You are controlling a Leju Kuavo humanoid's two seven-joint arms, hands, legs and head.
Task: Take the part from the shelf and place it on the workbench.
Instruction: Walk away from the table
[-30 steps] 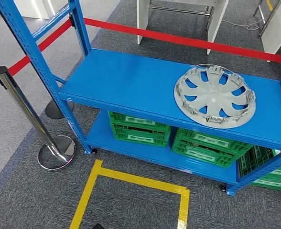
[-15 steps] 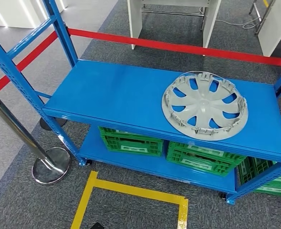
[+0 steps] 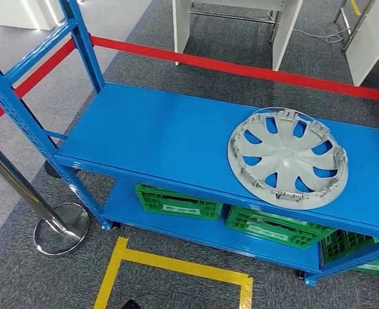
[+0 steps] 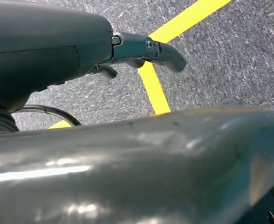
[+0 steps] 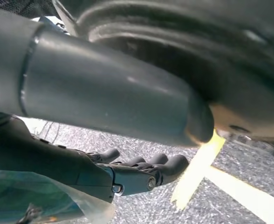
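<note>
- On the blue shelf (image 3: 168,132), the grey part (image 3: 287,158) lay flat near the front edge, bare shelf beside it.
- Left hand (image 4: 93,46) hung over carpet and yellow tape (image 4: 156,88), fingers loosely extended, holding nothing, well apart from the part.
- Right hand (image 5: 128,175) likewise, fingers slightly curled, empty.

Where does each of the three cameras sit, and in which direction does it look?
Head view: high on the body, looking forward and down at the blue shelf bearing the grey wheel cover.
Left wrist view: behind the left hand, facing grey carpet.
Right wrist view: behind the right hand, facing carpet.
Shared: all three show yellow floor tape.
</note>
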